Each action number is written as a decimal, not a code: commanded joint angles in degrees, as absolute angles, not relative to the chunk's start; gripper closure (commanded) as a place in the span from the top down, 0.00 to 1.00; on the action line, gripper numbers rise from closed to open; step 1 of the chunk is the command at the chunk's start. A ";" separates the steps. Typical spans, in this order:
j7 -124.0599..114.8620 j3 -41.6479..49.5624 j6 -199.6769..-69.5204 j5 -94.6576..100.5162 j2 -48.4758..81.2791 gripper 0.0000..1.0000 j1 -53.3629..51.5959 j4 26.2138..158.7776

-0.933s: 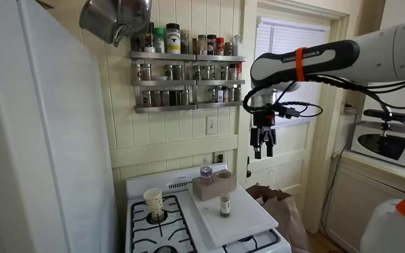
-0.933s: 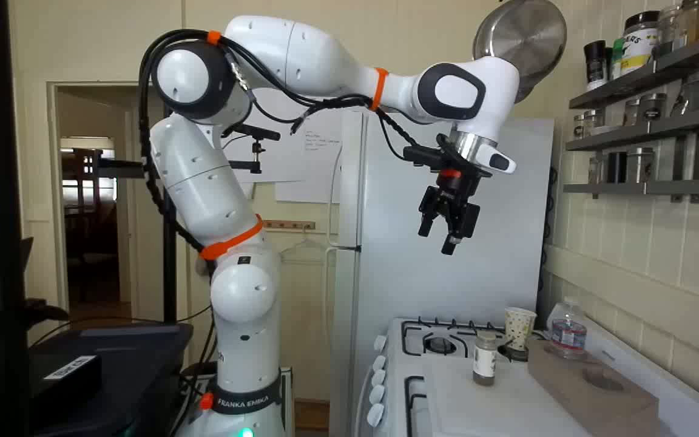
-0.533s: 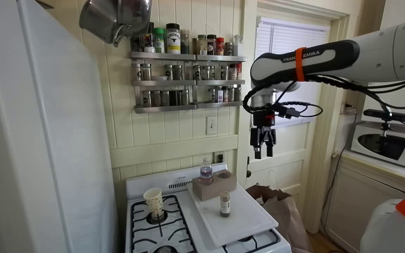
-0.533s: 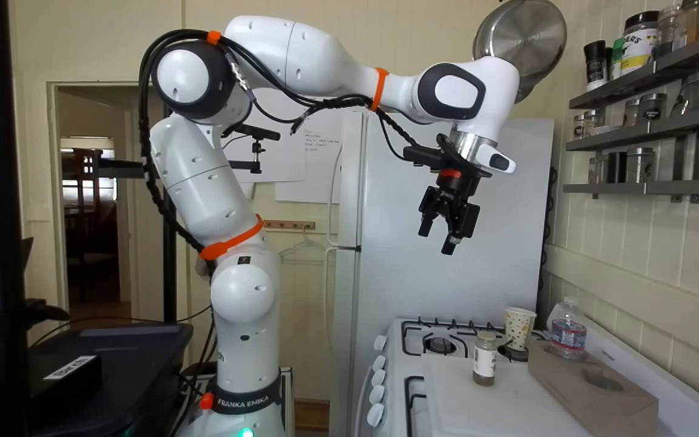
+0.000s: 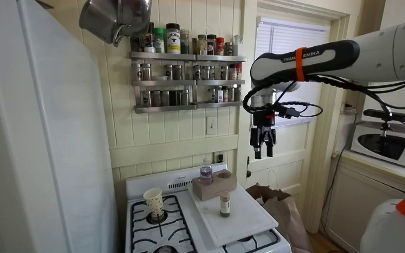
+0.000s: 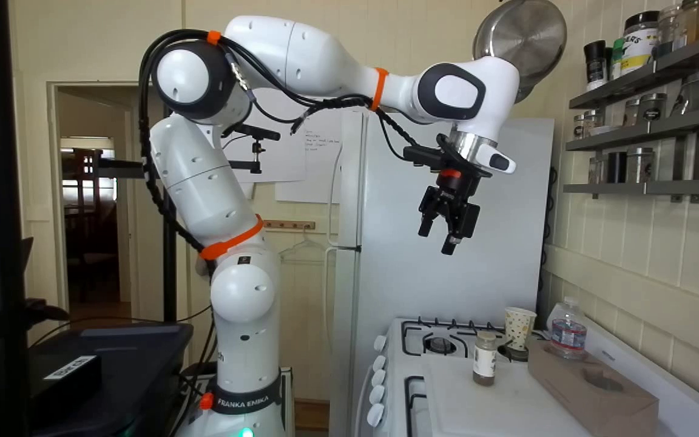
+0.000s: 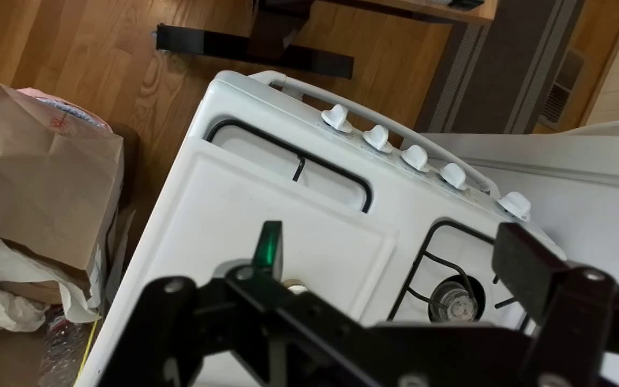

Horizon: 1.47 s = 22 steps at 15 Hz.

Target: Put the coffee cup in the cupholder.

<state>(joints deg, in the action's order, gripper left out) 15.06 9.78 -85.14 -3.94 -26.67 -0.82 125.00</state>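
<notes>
There is one cup point(image 5: 154, 201), one holder point(image 5: 213, 190) with one round hole point(image 5: 223, 174) showing, one water bottle point(image 6: 568, 334), one small jar point(image 6: 484, 359) and one tray point(image 5: 244, 220). They share one tabletop point(image 5: 196, 225), the top of one stove point(image 7: 411, 201), which has five knobs point(image 7: 414, 157) and one handle point(image 7: 353, 107); three burners point(image 5: 165, 249) show in an exterior view. One robot arm point(image 6: 322, 64) carries one hand point(image 6: 437, 238) with two fingers point(image 7: 522, 263). There are six shelves point(image 5: 164, 83) and one light switch point(image 5: 211, 125). Jars point(image 5: 177, 73) on the shelves number more than twenty, too crowded for an exact count. Besides these come one fridge point(image 6: 446, 279), one microwave point(image 5: 371, 142), one blind point(image 5: 290, 33), at least one paper bag point(image 5: 287, 215) and at least one metal pot point(image 5: 100, 21).
</notes>
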 commanded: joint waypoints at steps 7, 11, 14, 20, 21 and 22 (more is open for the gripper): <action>12.74 3.18 -86.78 2.12 -22.85 1.00 -1.18 118.96; 1.44 -3.61 -90.74 6.95 -16.05 1.00 -1.33 109.75; -4.19 -5.27 -94.80 2.91 -7.56 1.00 -2.24 101.74; -2.98 -5.38 -95.92 1.58 0.11 1.00 -3.63 96.18; -2.96 -5.36 -95.89 1.53 1.62 1.00 -3.70 95.05; -2.94 -5.33 -95.77 1.50 2.43 1.00 -3.71 94.29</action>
